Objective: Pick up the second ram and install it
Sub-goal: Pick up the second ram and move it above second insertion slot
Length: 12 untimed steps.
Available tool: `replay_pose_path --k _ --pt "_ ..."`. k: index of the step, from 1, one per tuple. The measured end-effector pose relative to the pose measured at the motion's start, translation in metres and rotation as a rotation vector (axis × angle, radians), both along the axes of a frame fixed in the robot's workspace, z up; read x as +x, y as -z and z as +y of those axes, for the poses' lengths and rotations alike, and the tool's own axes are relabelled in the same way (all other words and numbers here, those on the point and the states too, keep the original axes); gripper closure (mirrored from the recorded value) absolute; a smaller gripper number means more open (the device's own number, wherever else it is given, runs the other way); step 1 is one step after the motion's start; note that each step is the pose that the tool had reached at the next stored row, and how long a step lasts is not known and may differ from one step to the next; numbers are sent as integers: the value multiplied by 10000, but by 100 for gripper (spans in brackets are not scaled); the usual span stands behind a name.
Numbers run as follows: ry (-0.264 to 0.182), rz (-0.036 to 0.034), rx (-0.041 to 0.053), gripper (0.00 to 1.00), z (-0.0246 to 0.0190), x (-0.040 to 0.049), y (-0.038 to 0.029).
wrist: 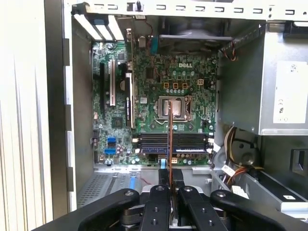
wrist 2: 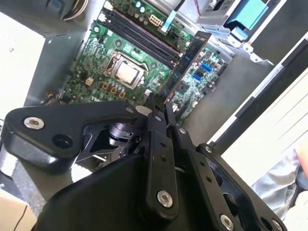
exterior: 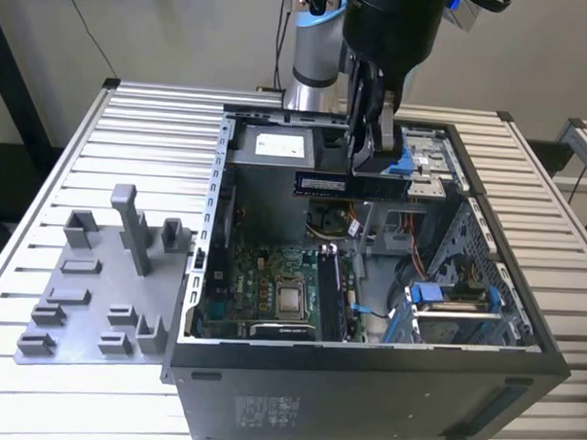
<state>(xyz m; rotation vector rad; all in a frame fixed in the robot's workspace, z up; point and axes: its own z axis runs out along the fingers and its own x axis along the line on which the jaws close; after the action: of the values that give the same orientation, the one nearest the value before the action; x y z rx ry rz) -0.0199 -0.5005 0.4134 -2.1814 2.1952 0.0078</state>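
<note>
Gripping second ram [exterior: 334, 184], claw [exterior: 371, 163] hangs above motherboard [exterior: 271, 287].

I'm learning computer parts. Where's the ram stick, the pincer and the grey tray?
second ram [exterior: 324, 183], exterior view, its labelled flat side.
pincer [wrist: 170, 180], first wrist view, midway between its fingertips.
grey tray [exterior: 86, 328], exterior view, its bare flat base.

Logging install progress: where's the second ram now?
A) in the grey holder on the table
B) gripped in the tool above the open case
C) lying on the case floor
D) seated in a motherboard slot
B: the ram is clamped in the tool, in the air over the open case, well above the motherboard slots.
</note>
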Motion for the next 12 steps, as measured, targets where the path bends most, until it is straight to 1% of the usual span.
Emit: replay_pose_path --k 7,12 --pt "-2 0 0 86 0 66 0" --pt "-2 -1 0 86 0 71 0"
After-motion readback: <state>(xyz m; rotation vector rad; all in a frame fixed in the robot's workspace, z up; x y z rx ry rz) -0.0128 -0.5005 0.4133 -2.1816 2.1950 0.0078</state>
